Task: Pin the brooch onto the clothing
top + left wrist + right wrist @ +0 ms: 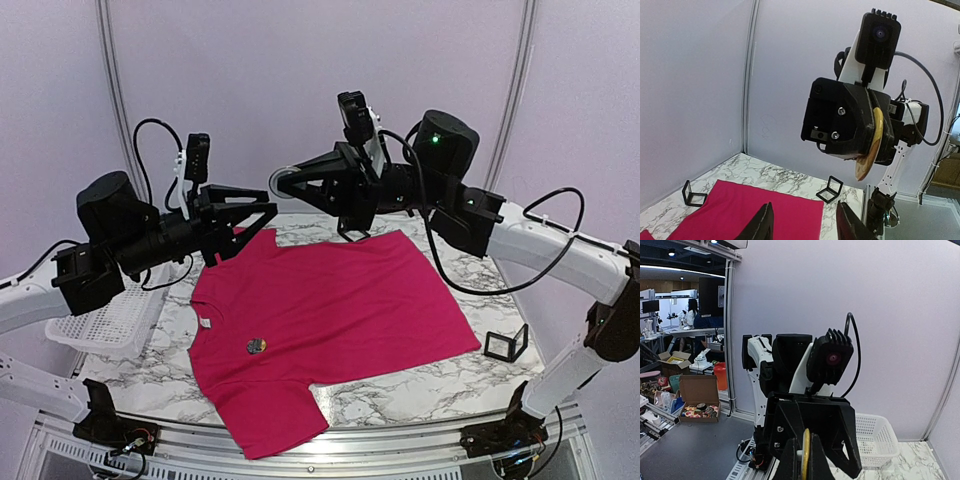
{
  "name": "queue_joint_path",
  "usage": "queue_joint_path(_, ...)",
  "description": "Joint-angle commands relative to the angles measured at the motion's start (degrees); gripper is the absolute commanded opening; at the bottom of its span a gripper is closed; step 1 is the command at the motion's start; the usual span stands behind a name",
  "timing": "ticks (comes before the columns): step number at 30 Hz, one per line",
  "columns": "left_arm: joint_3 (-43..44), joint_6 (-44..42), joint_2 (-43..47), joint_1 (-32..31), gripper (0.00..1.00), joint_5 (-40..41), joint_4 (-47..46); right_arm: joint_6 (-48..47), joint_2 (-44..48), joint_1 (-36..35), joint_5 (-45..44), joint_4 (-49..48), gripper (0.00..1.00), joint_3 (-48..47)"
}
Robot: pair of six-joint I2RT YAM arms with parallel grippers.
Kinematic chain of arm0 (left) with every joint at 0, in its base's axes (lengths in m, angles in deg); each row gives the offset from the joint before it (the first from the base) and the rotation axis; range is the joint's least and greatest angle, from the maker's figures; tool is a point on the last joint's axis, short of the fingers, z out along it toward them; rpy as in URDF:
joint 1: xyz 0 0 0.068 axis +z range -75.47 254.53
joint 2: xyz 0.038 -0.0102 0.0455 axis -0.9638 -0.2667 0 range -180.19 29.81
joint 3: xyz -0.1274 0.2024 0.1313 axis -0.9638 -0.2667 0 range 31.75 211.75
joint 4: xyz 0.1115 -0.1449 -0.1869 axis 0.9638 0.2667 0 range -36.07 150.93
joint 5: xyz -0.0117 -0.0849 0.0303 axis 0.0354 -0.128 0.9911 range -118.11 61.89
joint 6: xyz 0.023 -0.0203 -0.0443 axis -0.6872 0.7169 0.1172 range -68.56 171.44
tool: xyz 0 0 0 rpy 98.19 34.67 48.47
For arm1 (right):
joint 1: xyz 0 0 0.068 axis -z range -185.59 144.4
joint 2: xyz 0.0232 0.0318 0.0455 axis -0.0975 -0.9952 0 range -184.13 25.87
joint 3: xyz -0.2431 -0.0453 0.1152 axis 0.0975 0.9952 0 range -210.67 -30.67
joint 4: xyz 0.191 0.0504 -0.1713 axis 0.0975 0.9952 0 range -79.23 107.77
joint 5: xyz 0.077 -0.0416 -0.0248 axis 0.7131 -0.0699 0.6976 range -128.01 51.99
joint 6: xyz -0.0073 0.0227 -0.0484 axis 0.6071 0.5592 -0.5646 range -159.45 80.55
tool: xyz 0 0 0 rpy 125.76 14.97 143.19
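A large magenta-pink short-sleeved T-shirt (340, 310) is spread flat on the white marble-patterned table (420, 390), with its neck turned towards a white perforated plastic basket (105, 325) at the left edge. A small round badge (256, 346) is seen lying on the shirt's chest. Both arms are raised above the shirt's far left corner and are pointed at each other. The right gripper (285, 182) is closed on a round flat yellow-rimmed disc (871, 150), which is held on edge between its fingers (790, 460). The left gripper (804, 207) is held close before it with its jaws parted and nothing between them. Two small black square frames (693, 195) (830, 189) are stood on the marble, one beyond the shirt's hem and the other beside its far side edge.
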Motion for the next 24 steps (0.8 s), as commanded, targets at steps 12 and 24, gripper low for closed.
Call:
queue_joint_path(12, 3.7, -5.5, -2.2, -3.3, 0.43, -4.9, -3.8, 0.0, 0.8, -0.5, 0.5, -1.4, 0.0, -0.1)
queue_joint_path(24, 2.6, -7.1, -0.3, -3.3, 0.11, -4.0, -4.8, -0.8, -0.2, -0.5, -0.1, 0.3, 0.0, -0.4)
